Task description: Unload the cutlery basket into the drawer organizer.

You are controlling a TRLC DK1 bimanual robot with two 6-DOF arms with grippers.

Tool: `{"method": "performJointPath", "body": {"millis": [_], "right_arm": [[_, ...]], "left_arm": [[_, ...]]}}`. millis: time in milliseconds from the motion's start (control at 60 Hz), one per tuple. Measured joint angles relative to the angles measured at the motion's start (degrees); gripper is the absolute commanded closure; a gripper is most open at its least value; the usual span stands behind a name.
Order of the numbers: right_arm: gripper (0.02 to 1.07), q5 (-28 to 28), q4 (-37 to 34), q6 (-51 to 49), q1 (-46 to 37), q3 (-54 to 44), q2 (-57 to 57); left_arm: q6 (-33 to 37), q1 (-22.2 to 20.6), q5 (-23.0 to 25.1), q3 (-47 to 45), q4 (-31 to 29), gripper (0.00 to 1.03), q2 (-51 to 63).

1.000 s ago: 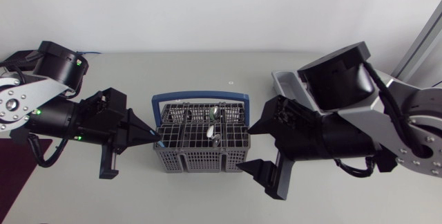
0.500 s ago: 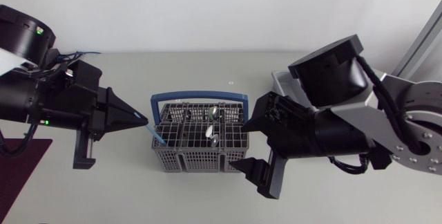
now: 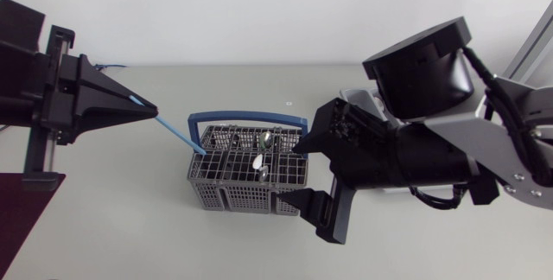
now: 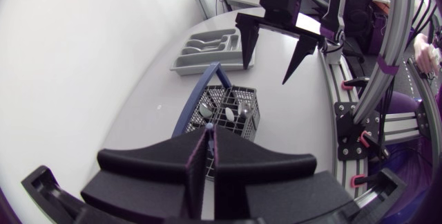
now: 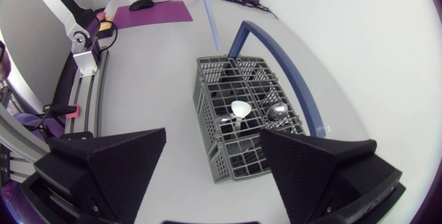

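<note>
Cutlery basket point(image 3: 246, 185): unloading in progress, one item in transit. Left hand point(image 3: 150, 107) is pinched tight on the upper end of a thin blue-handled piece point(image 3: 177, 130), its fingers pressed together with only the stem between them. The piece slants down from the hand to the basket's left-end compartment. Neither the kind of utensil nor whether its lower end is clear of the mesh can be told. Right hand point(image 3: 304, 173) is spread wide and holds nothing. One finger sits by the far right corner of the basket and the other off its near right corner; contact with the mesh cannot be confirmed. The basket is grey mesh and stands upright on the table, with a blue carrying handle point(image 3: 248, 117) arching over its far side. Contents are at least two spoons point(image 3: 266, 142), bowls up, in the middle compartments, plus further pieces among the dividers, count uncertain. Drawer organizer point(image 4: 207, 50) is a grey divided tray on the table past the basket's right end, apart from it and largely hidden under the right arm from above. A few pieces appear to lie in its slots, spoons by their look. Judged status: part done. The blue-handled piece has yet to reach the organizer, and the spoons and other pieces remain to be lifted out. Table point(image 3: 130, 237) is pale grey, matte and plain. A dark purple mat point(image 3: 22, 215) lies at its near left end.
</note>
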Motion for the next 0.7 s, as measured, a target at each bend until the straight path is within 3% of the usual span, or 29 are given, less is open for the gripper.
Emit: {"method": "performJointPath", "body": {"millis": [183, 383, 700], "right_arm": [[0.09, -0.04, -0.20, 0.00, -0.02, 0.33, -2.30], [0.10, -1.88, -0.63, 0.24, -0.02, 0.33, -6.43], [0.10, -6.54, -1.73, 0.61, -2.23, -0.35, -10.34]], "left_arm": [[-1.57, -0.37, 3.72, 2.54, -3.58, 0.95, -0.20], [-6.01, -4.57, 8.20, 2.99, -2.29, 0.95, 1.40], [-8.35, -10.47, 14.73, 3.02, -0.04, 0.95, 12.96]]}}
